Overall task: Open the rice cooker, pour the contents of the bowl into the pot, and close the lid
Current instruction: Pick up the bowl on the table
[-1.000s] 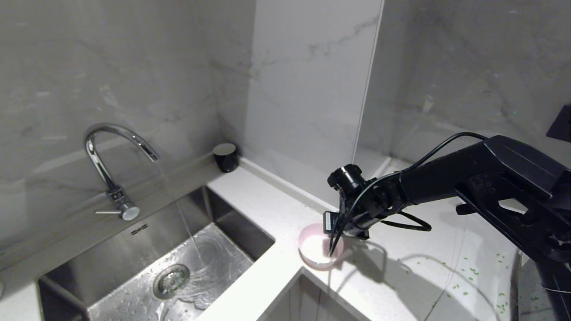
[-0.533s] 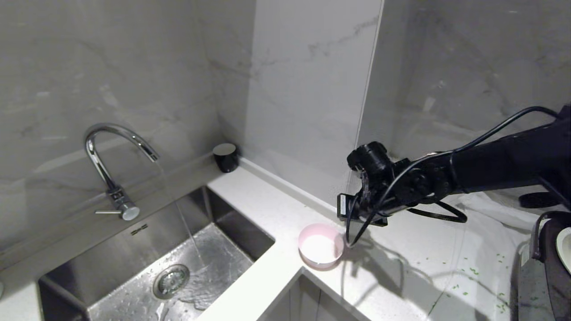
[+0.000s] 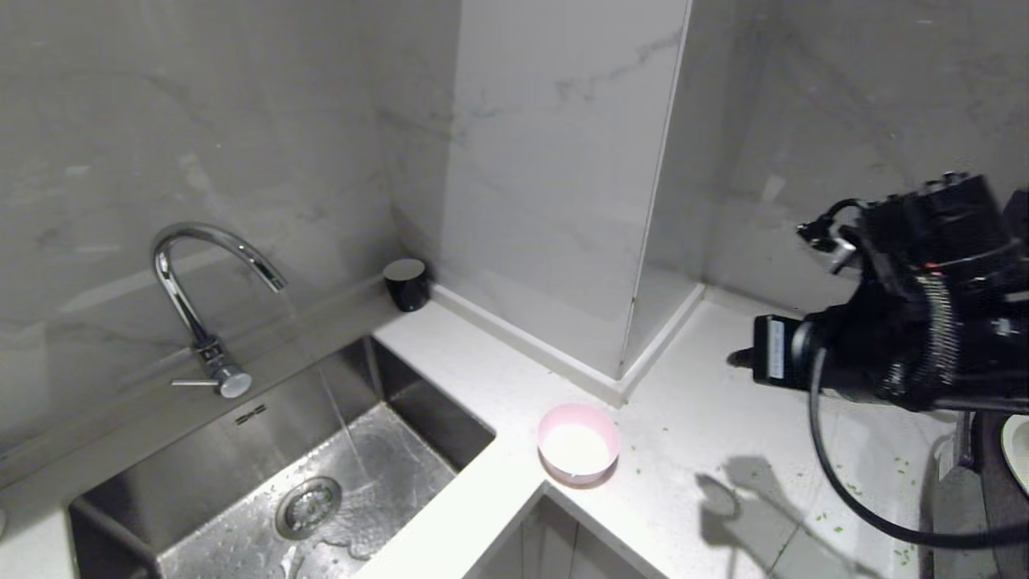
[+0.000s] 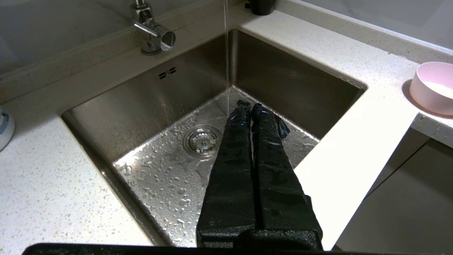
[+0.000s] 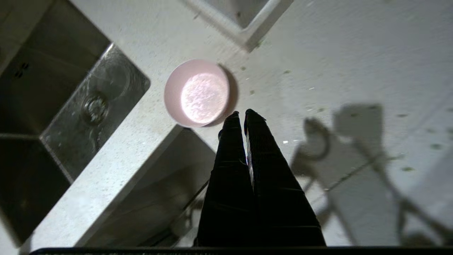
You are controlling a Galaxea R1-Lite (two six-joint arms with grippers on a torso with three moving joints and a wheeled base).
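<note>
The pale pink bowl (image 3: 579, 442) stands on the white counter near its inner corner, with whitish contents inside (image 5: 203, 94). It also shows at the edge of the left wrist view (image 4: 433, 88). My right arm (image 3: 908, 338) hangs high above the counter, right of the bowl. The right gripper (image 5: 241, 114) is shut and empty, pointing down, well above the bowl and apart from it. My left gripper (image 4: 247, 105) is shut and empty over the sink. At the far right edge a sliver of the cream-white pot (image 3: 1019, 450) shows inside the dark rice cooker (image 3: 990, 482). The lid is out of view.
A steel sink (image 3: 434, 418) lies left of the bowl, and the faucet (image 3: 209, 241) is running a thin stream into it. A small black cup (image 3: 407, 283) stands at the back by the marble column (image 3: 563, 201). Green bits (image 3: 852, 486) are scattered on the counter at the right.
My right gripper has lifted out of the bowl and pulled back up and to the right. The bowl stays in place on the counter. The left arm has not moved.
</note>
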